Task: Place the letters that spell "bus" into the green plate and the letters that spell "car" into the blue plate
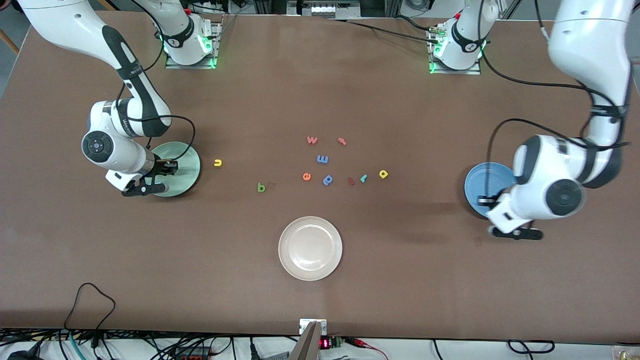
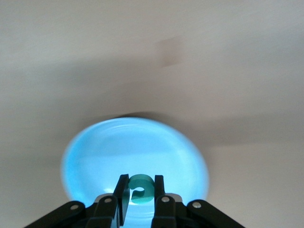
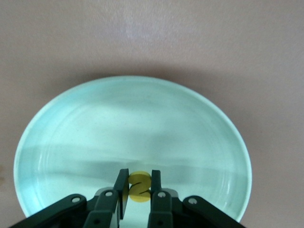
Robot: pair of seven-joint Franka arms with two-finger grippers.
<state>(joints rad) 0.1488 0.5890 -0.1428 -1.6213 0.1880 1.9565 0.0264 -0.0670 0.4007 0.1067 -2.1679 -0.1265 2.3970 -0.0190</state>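
Note:
My right gripper (image 1: 169,167) hangs over the pale green plate (image 1: 189,162) at the right arm's end of the table, shut on a yellow "s" (image 3: 139,181); the plate (image 3: 133,123) fills the right wrist view. My left gripper (image 1: 484,201) is over the blue plate (image 1: 479,181), shut on a teal "c" (image 2: 148,190) above that plate (image 2: 137,147). On the table lie the yellow "u" (image 1: 217,163) beside the green plate, the green "b" (image 1: 261,187), the teal "r" (image 1: 364,178) and the yellow "a" (image 1: 383,174).
Other foam letters lie mid-table: a pink "w" (image 1: 312,140), a pink "t" (image 1: 342,141), a blue "m" (image 1: 322,159), an orange "e" (image 1: 306,176), a blue "p" (image 1: 328,179) and a small red piece (image 1: 351,181). A white plate (image 1: 310,270) sits nearer the front camera.

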